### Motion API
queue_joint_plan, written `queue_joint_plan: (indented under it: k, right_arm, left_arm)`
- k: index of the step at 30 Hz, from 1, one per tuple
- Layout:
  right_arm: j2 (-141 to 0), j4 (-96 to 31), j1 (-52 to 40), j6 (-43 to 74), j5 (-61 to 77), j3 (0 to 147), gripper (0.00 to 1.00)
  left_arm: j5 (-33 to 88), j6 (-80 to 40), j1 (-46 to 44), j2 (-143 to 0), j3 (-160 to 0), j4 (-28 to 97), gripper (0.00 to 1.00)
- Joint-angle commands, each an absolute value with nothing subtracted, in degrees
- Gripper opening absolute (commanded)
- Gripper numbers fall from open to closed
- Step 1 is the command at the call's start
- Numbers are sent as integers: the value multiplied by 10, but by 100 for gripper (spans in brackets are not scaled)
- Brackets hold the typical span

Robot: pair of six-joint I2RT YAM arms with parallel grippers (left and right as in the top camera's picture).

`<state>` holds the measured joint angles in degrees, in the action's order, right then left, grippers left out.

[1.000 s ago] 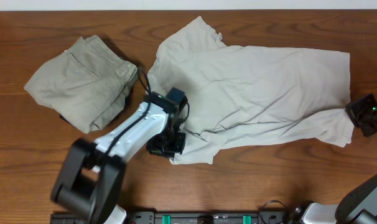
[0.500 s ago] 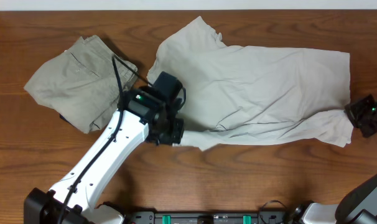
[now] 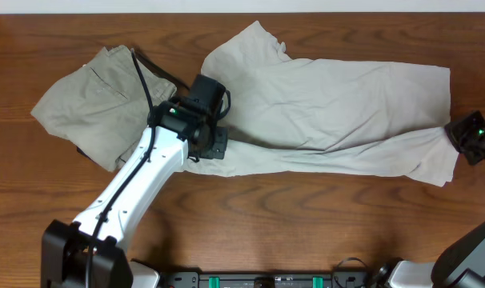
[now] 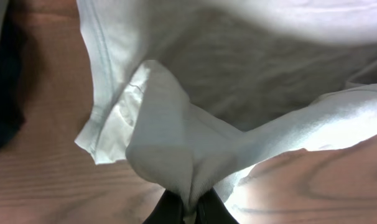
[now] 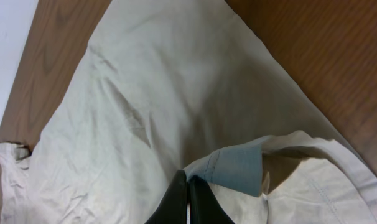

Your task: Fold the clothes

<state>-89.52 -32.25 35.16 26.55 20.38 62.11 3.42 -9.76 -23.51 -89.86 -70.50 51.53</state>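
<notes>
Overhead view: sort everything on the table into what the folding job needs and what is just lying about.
In the job: pale T-shirt; left tool, pinching its fabric; right tool, pinching its edge.
Lying about: khaki trousers, bunched on the wooden table.

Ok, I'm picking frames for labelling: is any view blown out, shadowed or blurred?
Overhead: even light, sharp, T-shirt cleanly exposed against the wood table. Left wrist: fabric blown out at the right, soft up close, dark patch at the left edge. Right wrist: even and sharp, no glare.
</notes>
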Motion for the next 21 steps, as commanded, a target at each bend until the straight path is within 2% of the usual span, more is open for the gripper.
queue_joint_plan:
  k: [1,9,21]
  right_arm:
    - [-919,-315,345,261,193,630,1]
    - [-973,-285,345,261,183,630,1]
    - [-982,-248,344,261,200,630,1]
  left_arm:
    - [14,-82,-223,-908,-716,507,6]
    - [8,-82,-186,-910,-716,489,6]
    - [8,-71,-184,-917,-716,420,8]
